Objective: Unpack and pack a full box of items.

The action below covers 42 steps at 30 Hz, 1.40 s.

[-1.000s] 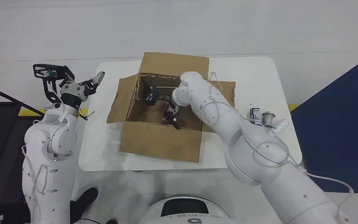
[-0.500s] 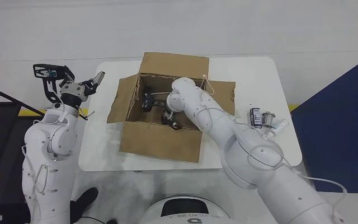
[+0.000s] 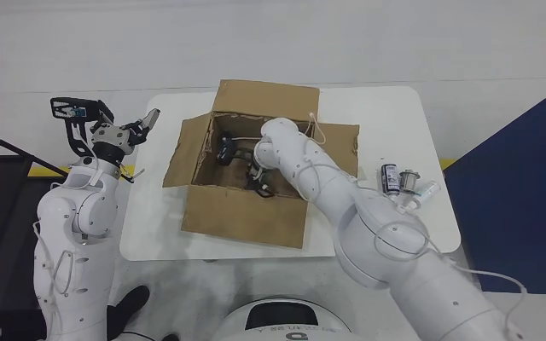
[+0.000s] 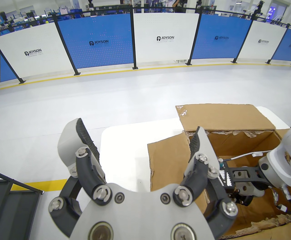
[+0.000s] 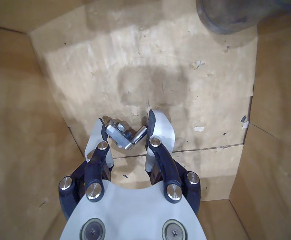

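While low inside the box (image 3: 243,217), right gripper (image 5: 126,122) pinches a metal part (image 5: 120,136) — likely to lift it out | left gripper (image 4: 138,129) spread, at box's 9 o'clock — out of the way.

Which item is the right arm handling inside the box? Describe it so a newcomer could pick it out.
Start at the open cardboard box on the white table. Near its floor, the right tool pinches a small metal bracket. It is shiny silver with a bolt, unlike the large dark round object beyond it.
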Tool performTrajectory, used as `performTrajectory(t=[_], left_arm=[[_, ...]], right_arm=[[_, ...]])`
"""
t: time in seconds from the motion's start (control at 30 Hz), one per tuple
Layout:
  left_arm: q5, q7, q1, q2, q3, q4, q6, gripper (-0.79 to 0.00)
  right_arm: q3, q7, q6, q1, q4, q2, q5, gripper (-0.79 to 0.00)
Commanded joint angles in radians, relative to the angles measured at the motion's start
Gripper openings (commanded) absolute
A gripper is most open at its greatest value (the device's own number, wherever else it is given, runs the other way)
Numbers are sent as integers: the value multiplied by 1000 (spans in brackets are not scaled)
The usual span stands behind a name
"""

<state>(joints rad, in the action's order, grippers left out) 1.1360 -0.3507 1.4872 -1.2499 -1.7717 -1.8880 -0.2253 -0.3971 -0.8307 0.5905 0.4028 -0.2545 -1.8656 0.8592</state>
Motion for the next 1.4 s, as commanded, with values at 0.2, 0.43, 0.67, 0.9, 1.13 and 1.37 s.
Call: performTrajectory(t=[0.2, 0.43, 0.67, 0.9, 1.13, 1.37], left_arm=[[0, 0, 0, 0, 0, 0, 0, 0], [0, 0, 0, 0, 0, 0, 0, 0], [0, 0, 0, 0, 0, 0, 0, 0], [0, 0, 0, 0, 0, 0, 0, 0], [0, 0, 0, 0, 0, 0, 0, 0], [0, 0, 0, 0, 0, 0, 0, 0]], right_arm=[[-8, 132, -18, 5, -14, 19, 38, -785], [-29, 274, -55, 27, -45, 54, 62, -785], [-57, 374, -96, 64, -114, 105, 95, -785], [-108, 448, -151, 127, -244, 184, 145, -785], [-227, 527, -191, 277, -529, 319, 258, -785], [-453, 551, -139, 560, -967, 474, 417, -785]])
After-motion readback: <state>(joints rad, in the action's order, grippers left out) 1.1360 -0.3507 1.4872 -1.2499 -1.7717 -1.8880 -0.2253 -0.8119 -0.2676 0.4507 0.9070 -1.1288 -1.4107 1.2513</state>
